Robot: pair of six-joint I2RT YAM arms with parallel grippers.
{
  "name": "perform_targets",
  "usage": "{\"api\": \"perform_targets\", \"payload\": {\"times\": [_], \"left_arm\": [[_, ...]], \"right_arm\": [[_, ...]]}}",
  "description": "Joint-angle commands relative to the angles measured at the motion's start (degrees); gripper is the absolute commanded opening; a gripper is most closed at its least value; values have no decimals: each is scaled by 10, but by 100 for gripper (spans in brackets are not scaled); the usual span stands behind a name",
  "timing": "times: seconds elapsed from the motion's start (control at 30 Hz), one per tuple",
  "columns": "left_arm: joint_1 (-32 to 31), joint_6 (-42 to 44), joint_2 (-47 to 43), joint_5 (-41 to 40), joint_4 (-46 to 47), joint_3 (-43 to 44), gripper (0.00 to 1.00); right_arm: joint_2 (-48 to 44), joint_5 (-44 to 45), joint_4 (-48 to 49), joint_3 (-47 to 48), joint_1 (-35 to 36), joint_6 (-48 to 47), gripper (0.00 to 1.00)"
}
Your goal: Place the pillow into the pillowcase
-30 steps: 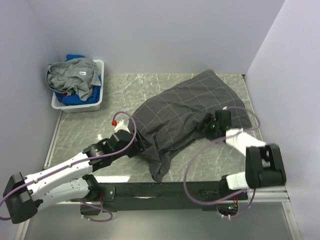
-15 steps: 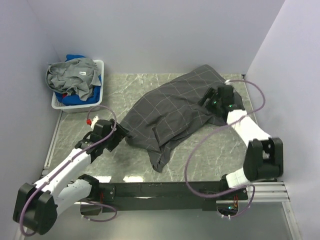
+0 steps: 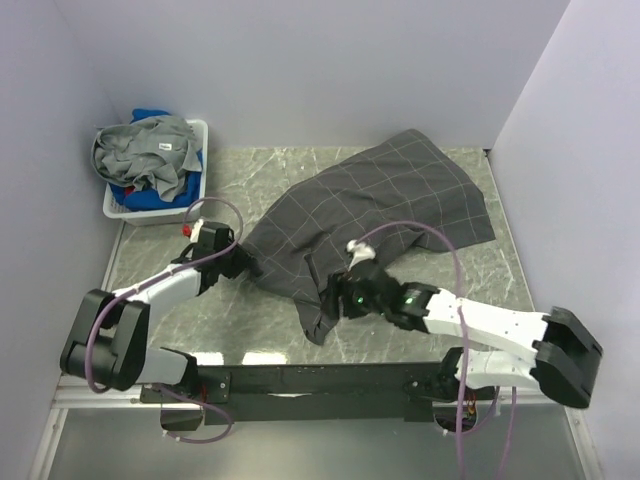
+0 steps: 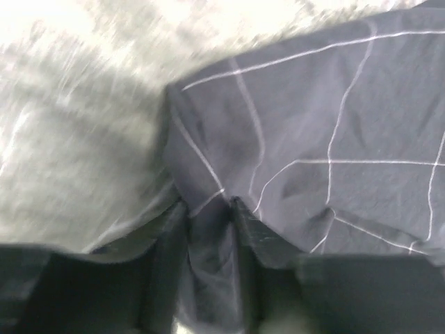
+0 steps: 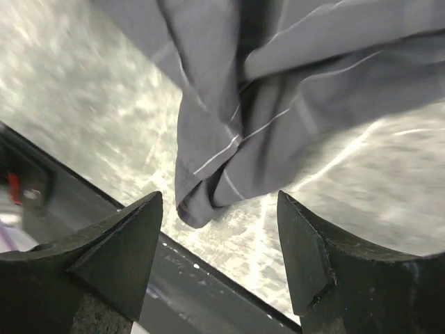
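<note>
At the far left the basket (image 3: 160,213) of clothes stood well apart from my work, and I left it alone.

Next along, my left gripper (image 4: 208,205) was closing on the left corner of the pillowcase (image 3: 380,205), with a fold of the checked cloth between the jaws but not yet pinched. The case lay slantwise across the table (image 3: 480,290), fuller toward the far right and flat and loose toward the near edge. I could see no pillow anywhere. It may have been inside that fuller part, but I could not tell.

I judged the step to be taking a second hold on the loose near corner, so that the two holds together could draw the cloth taut. To do it well, the left pinch had to be firm without dragging the case, and the right side had to close on the hem itself, not on a bunch of layers.

To the right, my right gripper (image 5: 219,198) hung over that drooping corner with its jaws wide apart and empty. The tip of the cloth lay between and beyond them, touching neither.
</note>
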Motion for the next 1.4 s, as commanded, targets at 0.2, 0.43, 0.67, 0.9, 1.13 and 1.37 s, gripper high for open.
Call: {"api": "perform_targets", "payload": {"times": [0.2, 0.43, 0.67, 0.9, 1.13, 1.37], "left_arm": [[8, 49, -5, -22, -3, 96, 1], [10, 74, -45, -47, -86, 161, 1], [21, 106, -84, -90, -180, 237, 1], [28, 121, -102, -126, -250, 340, 1], [31, 132, -97, -129, -254, 383, 1], [84, 144, -30, -93, -220, 395, 1]], "right_arm": [[189, 130, 41, 93, 67, 19, 68], [238, 115, 53, 158, 72, 13, 46], [149, 134, -57, 151, 79, 9, 1], [-59, 245, -277, 184, 80, -1, 0], [-125, 226, -366, 255, 90, -19, 0], [-52, 134, -269, 217, 171, -25, 0]]}}
